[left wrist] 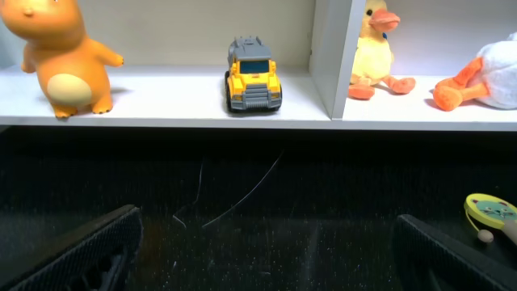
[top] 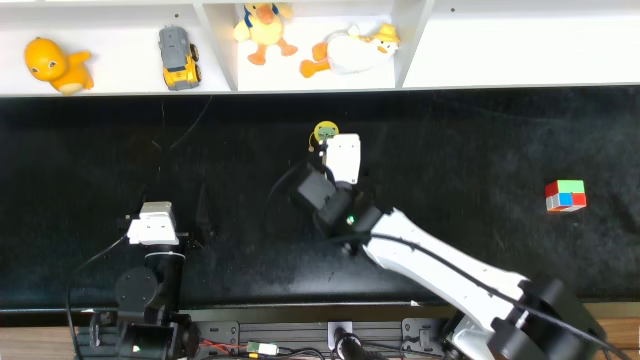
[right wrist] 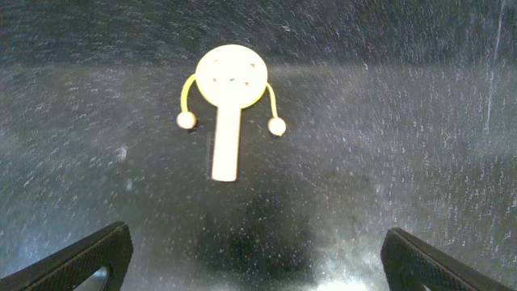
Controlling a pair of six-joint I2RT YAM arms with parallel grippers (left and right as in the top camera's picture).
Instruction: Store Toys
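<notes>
Rattle drum (right wrist: 229, 79) flat on the black table (top: 470, 150), upper middle of the top view, just short of the white shelf (top: 500, 45) and not yet stored. Round pale-yellow disc head, short straight stick handle, two small beads on thin curved cords either side; looks like painted wood, hard and light. The handle is narrow, probably the easier part to pinch. Right pincer (right wrist: 257, 234) hangs above it, released, dark fingers spread wide with the toy between and ahead of them, touching nothing. Likely lined up for a descent onto the toy. Left pincer (left wrist: 266, 218) also released, raised over the table at lower left of the top view, facing the shelf and well apart from the drum; seems parked out of the way. Table surface smooth, slightly shiny, marked with scratches. Shelf smooth, white, split by upright dividers. Left bay holds an orange figure (top: 57, 63), glossy and rounded like vinyl, and a yellow-grey toy truck (top: 179, 57), hard plastic on wheels. Middle bay holds a yellow duck plush (top: 263, 30) sitting upright and a white duck plush (top: 350, 50) on its side, both soft and fuzzy. Colour cube (top: 565, 195) sits alone at right of the table, well apart, still to be put away.
</notes>
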